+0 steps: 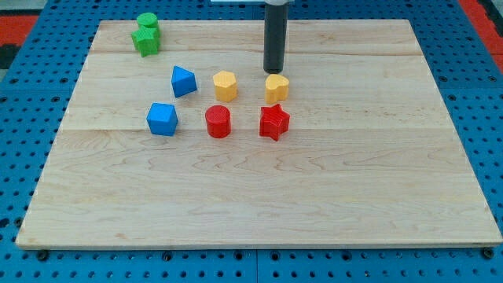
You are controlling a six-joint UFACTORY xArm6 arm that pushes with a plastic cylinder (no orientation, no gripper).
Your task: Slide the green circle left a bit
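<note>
The green circle (147,21) sits at the view's top left of the wooden board (354,196), touching a second green block (145,41) just below it. My tip (273,71) is near the top centre, just above a yellow block (276,88) and far to the right of the green circle.
A yellow hexagon (225,85) lies left of the yellow block. A blue block (183,81) and a blue cube (162,119) lie further left. A red cylinder (218,122) and a red star (274,122) lie below the yellow blocks.
</note>
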